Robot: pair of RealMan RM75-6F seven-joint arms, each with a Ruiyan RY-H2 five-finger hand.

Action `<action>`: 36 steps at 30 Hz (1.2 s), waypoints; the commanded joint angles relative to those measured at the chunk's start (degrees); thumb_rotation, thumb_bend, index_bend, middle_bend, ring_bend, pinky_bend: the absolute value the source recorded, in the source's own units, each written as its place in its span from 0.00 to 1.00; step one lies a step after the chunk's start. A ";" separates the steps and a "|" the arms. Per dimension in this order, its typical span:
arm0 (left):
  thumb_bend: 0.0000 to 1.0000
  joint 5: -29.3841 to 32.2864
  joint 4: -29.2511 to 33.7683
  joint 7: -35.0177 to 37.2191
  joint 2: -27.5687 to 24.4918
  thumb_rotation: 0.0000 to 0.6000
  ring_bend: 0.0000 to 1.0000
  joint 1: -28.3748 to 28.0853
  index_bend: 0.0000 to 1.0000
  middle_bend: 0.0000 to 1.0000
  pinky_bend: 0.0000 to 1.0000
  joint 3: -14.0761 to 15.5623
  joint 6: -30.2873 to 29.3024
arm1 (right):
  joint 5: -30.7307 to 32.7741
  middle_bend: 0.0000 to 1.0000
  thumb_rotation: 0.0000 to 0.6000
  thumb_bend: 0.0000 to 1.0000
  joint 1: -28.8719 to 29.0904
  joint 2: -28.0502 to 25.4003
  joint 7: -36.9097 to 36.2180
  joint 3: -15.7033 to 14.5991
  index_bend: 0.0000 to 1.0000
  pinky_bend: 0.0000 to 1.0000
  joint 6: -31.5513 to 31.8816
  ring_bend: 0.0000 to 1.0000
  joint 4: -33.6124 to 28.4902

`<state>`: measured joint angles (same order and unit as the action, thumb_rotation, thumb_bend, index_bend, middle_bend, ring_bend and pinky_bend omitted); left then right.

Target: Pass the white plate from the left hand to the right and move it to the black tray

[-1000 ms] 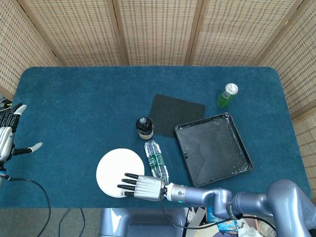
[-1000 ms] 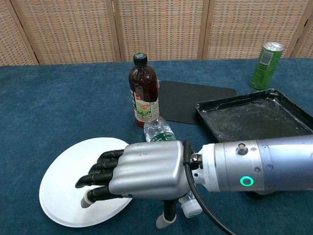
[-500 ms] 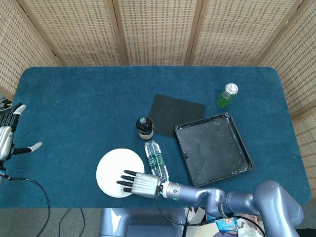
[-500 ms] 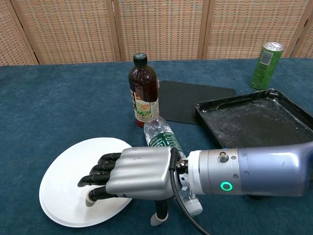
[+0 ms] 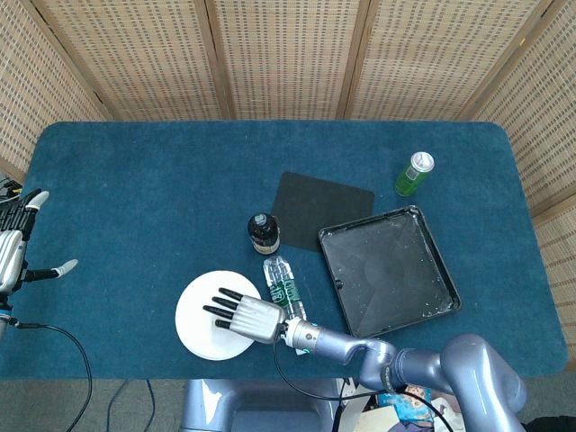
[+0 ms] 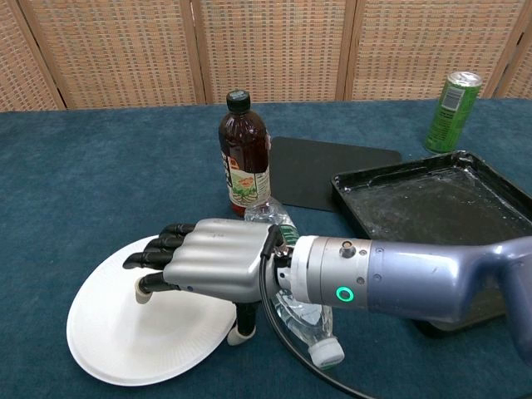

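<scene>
The white plate (image 5: 195, 335) (image 6: 125, 341) lies flat on the blue cloth near the table's front edge. My right hand (image 5: 239, 312) (image 6: 208, 266) hovers just above its right half, palm down, fingers stretched out and slightly apart. Its thumb points down at the plate's near right rim, and nothing is gripped. My left hand (image 5: 18, 247) stays off the table's far left edge with fingers spread and empty; only the head view shows it. The black tray (image 5: 389, 270) (image 6: 432, 208) sits empty to the right.
A clear water bottle (image 5: 286, 290) (image 6: 307, 328) lies right beside the plate, under my right forearm. A brown bottle (image 5: 264, 232) (image 6: 243, 158) stands just behind it. A black mat (image 5: 322, 202) (image 6: 328, 170) and a green can (image 5: 414, 174) (image 6: 453, 110) lie farther back.
My right hand has slid from the plate's near edge farther over it, toward the middle, and lowered a little. The plate and my left hand have not moved.
</scene>
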<state>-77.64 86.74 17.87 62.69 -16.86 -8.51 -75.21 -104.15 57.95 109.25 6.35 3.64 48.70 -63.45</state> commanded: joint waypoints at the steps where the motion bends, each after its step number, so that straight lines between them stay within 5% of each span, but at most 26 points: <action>1: 0.00 0.00 0.01 0.06 -0.03 1.00 0.00 0.04 0.00 0.00 0.00 -0.09 0.03 | 0.67 0.00 1.00 0.21 0.17 0.67 -0.44 0.45 0.21 0.00 1.20 0.00 0.92; 11: 0.00 -0.27 0.03 0.37 -0.17 1.00 0.00 0.18 0.00 0.00 0.00 -0.24 0.18 | 2.07 0.00 1.00 0.48 0.92 1.51 -0.86 0.70 0.23 0.00 2.85 0.00 2.56; 16: 0.00 -0.26 -0.04 0.36 -0.14 1.00 0.00 0.21 0.00 0.00 0.00 -0.32 0.33 | 2.10 0.00 1.00 0.49 1.23 1.79 -1.24 0.03 0.36 0.00 3.61 0.00 3.11; 21: 0.00 -0.34 -0.03 0.49 -0.16 1.00 0.00 0.27 0.00 0.00 0.00 -0.39 0.41 | 2.06 0.00 1.00 0.49 1.37 2.08 -1.84 -0.48 0.62 0.00 5.02 0.00 3.77; 36: 0.00 -0.89 0.20 1.02 -0.34 1.00 0.00 0.53 0.00 0.00 0.00 -0.39 0.30 | -0.80 0.00 1.00 0.48 1.27 -0.46 -7.08 0.41 0.64 0.01 16.55 0.00 2.33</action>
<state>-78.53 86.95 18.89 62.35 -16.34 -8.89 -74.90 -104.12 59.28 109.71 0.50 3.51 63.06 -60.57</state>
